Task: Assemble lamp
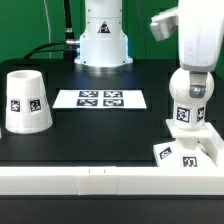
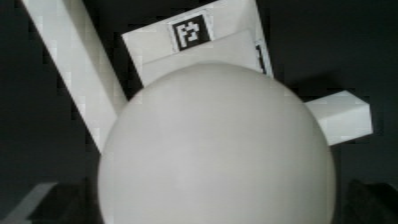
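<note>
White bulb [image 1: 188,98]: it stands upright on the base [image 1: 200,150], at about 4 o'clock on the black table [image 1: 60,150] in the exterior view. The round head is up and the tagged stem is down.
Base: square and stepped, with tags on its top. It lies under the bulb and touches the stem, just behind the front rail [image 1: 90,181].
Gripper [image 1: 191,76]: it hangs directly over the bulb, right at the round head. The head hides the fingertips in both views, so I cannot tell if the fingers are apart or pressed on it.
Shade [image 1: 27,101]: at 9 o'clock, well apart from the bulb. It stands with the wide end down and two tags face the camera.
Marker board [image 1: 101,98]: flat near the centre of the table, between shade and bulb, touching neither of them.
Front rail: a low white wall along the 6 o'clock edge. It covers the lower edge of the base.
Robot pedestal [image 1: 103,38]: at 12 o'clock, behind the marker board.
Blocking the wrist view: the bulb head fills most of the picture, and only bits of the tagged base and a white rail show behind it.
</note>
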### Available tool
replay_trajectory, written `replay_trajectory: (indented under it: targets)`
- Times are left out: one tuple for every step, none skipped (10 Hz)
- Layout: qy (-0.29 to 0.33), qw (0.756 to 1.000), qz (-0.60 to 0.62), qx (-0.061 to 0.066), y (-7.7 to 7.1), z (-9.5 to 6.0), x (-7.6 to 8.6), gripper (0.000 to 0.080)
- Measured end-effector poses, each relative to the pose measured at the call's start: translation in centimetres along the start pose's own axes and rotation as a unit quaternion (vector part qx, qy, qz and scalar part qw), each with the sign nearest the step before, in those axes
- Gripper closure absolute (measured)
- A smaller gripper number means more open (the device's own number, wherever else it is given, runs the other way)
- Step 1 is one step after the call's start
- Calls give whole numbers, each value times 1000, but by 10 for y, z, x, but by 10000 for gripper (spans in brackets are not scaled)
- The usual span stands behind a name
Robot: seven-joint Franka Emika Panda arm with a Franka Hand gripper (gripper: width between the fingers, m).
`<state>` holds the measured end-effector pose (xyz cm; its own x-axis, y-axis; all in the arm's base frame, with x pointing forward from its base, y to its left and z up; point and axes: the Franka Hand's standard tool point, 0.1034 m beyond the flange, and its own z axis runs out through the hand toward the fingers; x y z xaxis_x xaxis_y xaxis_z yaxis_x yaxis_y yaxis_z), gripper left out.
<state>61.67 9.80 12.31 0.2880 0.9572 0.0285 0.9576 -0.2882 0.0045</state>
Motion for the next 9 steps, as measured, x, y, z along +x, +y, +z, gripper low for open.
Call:
replay_trajectory:
  targets:
    - [-3, 1000, -31, -1, 0, 1, -1, 100]
    - [-5, 999, -49, 0, -1, 2, -2, 100]
    - [-9, 996, -86, 0, -1, 3, -5, 100]
    - [-12, 994, -112, 1, -1, 5, -7, 100]
    - [-13, 991, -131, 2, -1, 7, -9, 100]
    - [-19, 985, -171, 2, -1, 8, -10, 100]
    - [-19, 981, -194, 3, -1, 9, -11, 100]
    - [-21, 980, -198, 3, -1, 9, -12, 100]
    - [-22, 980, -197, 3, 0, 9, -12, 223]
